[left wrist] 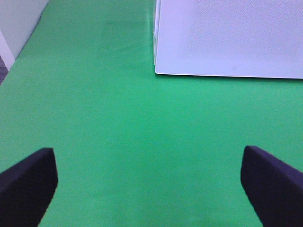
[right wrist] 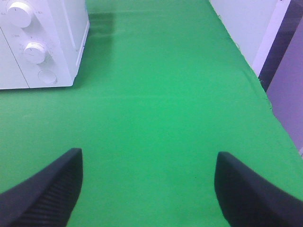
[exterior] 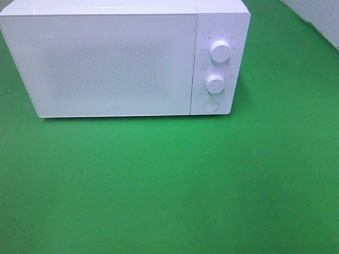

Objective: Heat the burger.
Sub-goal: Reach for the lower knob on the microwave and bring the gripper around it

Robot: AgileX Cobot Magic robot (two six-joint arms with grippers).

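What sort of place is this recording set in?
Likely a lab tabletop staged as a kitchen: a white microwave, door shut, stands on a plain green cloth, with bare pale walls at the edges.

Burger not showing in any view, white microwave (exterior: 114, 63) sitting with door shut on the green table (exterior: 169, 185), frosted panel hiding its inside

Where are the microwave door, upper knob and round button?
microwave door (exterior: 106, 63): exterior high view, middle of the door panel.
upper knob (exterior: 220, 51): exterior high view, knob face.
round button (exterior: 211, 105): exterior high view, button centre.
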